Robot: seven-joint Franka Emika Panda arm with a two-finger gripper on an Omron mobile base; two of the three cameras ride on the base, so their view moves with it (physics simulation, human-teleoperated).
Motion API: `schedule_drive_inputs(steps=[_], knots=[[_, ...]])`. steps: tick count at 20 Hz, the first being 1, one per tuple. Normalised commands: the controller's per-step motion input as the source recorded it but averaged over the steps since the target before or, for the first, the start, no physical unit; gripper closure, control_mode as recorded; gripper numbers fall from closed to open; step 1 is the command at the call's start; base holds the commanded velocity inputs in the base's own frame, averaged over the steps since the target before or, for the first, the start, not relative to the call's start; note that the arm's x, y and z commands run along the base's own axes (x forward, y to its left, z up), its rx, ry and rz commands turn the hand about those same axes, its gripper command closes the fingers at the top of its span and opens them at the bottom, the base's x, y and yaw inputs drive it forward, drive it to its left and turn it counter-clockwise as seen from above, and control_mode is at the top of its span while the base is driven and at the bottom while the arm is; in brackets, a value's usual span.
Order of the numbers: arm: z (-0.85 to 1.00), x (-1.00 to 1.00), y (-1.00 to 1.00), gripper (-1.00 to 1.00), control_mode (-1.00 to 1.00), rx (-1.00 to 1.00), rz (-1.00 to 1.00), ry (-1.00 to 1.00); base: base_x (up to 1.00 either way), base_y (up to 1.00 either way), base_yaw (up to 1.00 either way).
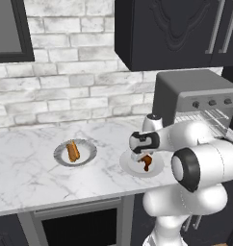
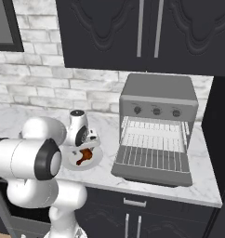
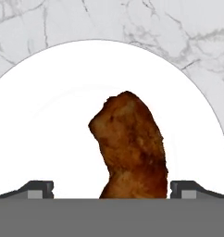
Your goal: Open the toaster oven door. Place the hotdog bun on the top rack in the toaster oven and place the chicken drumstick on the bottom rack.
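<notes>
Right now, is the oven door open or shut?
Open: the door lies folded down flat on the counter, and the wire racks inside show.

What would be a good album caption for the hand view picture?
Open gripper poised over the chicken drumstick lying on its white plate on the marble counter.

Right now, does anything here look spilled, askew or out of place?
Nothing stands out. The toaster oven door is folded down, the hotdog bun lies on its grey plate, and the chicken drumstick lies on its white plate under the open gripper.
</notes>
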Motion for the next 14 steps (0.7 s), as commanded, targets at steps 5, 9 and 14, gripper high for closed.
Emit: schedule_drive_inputs(steps=[5,9,14], knots=[[-0.13,0.07,0.0,-1.0,-1.0,0.0,0.04,0.0,0.0,0.0,0.0],[-0.29,0.03,0.0,-1.0,-1.0,0.0,0.02,0.0,0.0,0.0,0.0],[-0.2,0.0,0.0,-1.0,-1.0,0.0,0.02,0.0,0.0,0.0,0.0]])
